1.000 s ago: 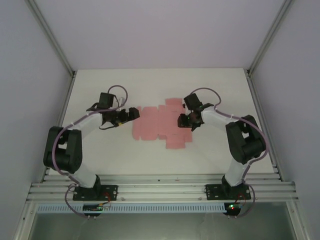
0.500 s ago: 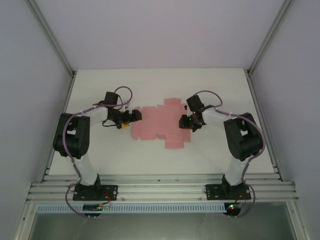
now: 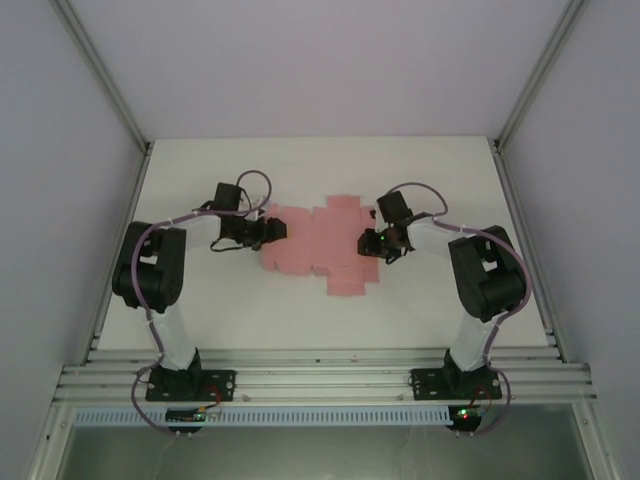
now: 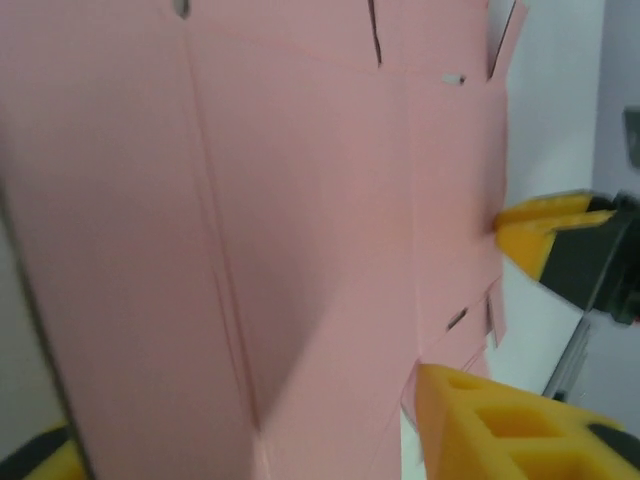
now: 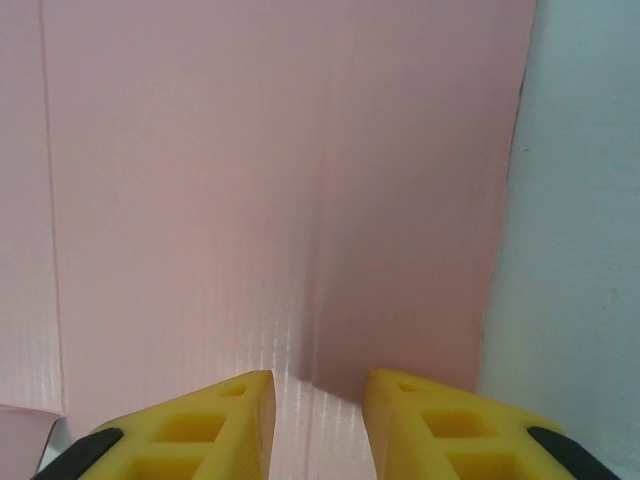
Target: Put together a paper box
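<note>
Top external: left gripper (image 3: 268, 232) has reached the sheet (image 3: 320, 245).
Its jaws are about half open, the right gripper (image 3: 372, 243) stands narrow; sheet flat, folding can begin.

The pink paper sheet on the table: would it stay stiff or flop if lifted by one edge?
Probably floppy: the paper box is a thin flat sheet scored with fold lines, so it would likely bend at those creases. It looks light, so a push might slide it across the smooth table.

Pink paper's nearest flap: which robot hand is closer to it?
Right. The right gripper sits just beyond that flap; the left gripper is at the pink paper's opposite, left edge.
</note>
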### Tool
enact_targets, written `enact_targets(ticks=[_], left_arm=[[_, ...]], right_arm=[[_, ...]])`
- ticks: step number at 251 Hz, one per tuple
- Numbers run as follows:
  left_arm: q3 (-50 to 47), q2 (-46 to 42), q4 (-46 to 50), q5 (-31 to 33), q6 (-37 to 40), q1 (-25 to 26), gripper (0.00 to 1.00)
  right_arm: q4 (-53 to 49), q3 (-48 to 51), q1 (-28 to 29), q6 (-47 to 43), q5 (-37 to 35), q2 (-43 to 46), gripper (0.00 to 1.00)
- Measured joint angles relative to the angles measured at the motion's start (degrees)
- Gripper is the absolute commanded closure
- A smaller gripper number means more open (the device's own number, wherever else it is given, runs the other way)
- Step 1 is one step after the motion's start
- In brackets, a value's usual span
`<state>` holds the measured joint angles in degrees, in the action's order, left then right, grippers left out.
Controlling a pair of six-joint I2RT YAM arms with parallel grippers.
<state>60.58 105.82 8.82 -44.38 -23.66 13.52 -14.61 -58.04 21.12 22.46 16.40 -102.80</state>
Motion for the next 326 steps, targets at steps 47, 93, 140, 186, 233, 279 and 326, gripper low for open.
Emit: enact_targets(ticks=[47, 93, 140, 186, 233, 279, 326], left_arm=[[-0.04, -3.67, -0.96, -2.40, 1.57, 0.00, 1.00], [-0.04, -13.18, -2.64, -8.41, 4.94, 0.00, 1.00], [-0.11, -22.29, -7.02, -13.75, 4.94, 0.00, 1.00], [-1.09, -28.26, -12.68, -17.88, 1.46, 0.28, 1.00], [-1.25, -32.46, -16.33, -19.58, -2.99, 0.76, 1.00], [-2.97, -34.58, -18.88, -19.69, -5.66, 0.76, 1.00], [-3.76, -35.04, -19.39, -18.82, -6.43, 0.74, 1.00]], right_arm=[[-2.36, 0.28, -0.07, -1.84, 0.55, 3.61, 0.46], [-3.48, 1.46, -2.69, -3.87, 3.04, 17.40, 0.28], [3.50, 7.91, -12.00, -4.00, 13.49, 32.24, 0.01], [7.15, 12.24, -19.32, -3.13, 24.61, 36.13, 0.01], [11.54, 12.37, -20.24, -2.25, 34.93, 36.39, 0.21], [18.36, 14.38, -20.24, 1.01, 40.57, 37.35, 0.52], [22.18, 15.82, -20.41, 3.65, 43.15, 37.70, 0.91]])
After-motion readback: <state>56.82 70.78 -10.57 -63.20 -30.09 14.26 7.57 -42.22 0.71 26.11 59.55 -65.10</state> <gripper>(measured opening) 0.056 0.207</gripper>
